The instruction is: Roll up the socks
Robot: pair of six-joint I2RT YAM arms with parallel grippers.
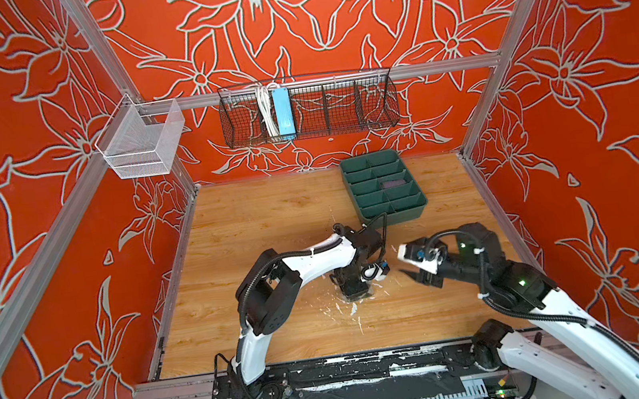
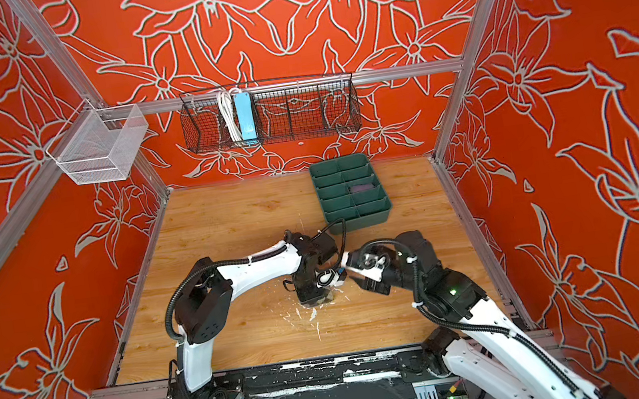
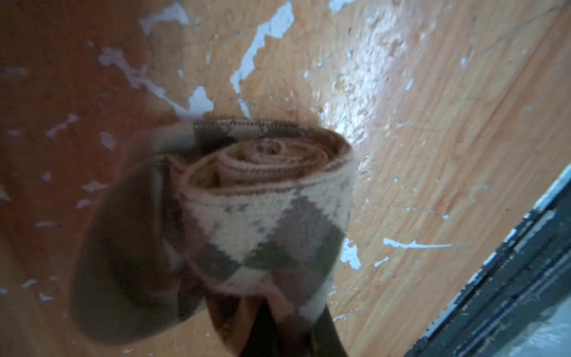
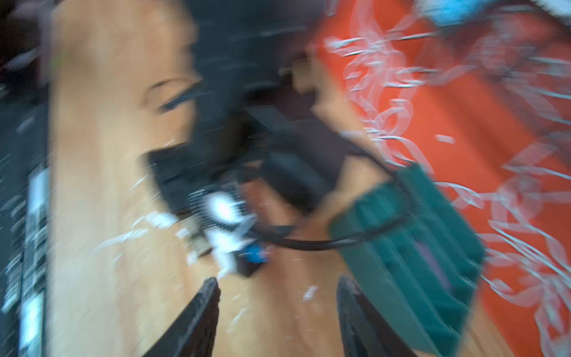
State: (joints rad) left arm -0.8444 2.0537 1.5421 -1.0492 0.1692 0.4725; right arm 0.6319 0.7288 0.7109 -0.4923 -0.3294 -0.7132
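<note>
In the left wrist view the beige argyle sock (image 3: 268,197) is a tight spiral roll standing on end on the wooden table. My left gripper (image 3: 287,324) is shut on the roll's outer layer. In both top views that gripper (image 1: 357,294) points straight down at the table's middle and hides most of the roll. My right gripper (image 1: 401,263) hovers just right of it, open and holding nothing; its two dark fingers (image 4: 349,296) stand well apart over bare wood. A purple sock (image 1: 393,183) lies in a compartment of the green tray (image 1: 415,206).
The green divided tray (image 2: 378,216) sits at the back right of the table, close behind both wrists. White paint scrapes (image 1: 353,309) mark the wood near the left gripper. A black wire basket (image 1: 308,112) and a white mesh basket (image 1: 142,142) hang on the frame.
</note>
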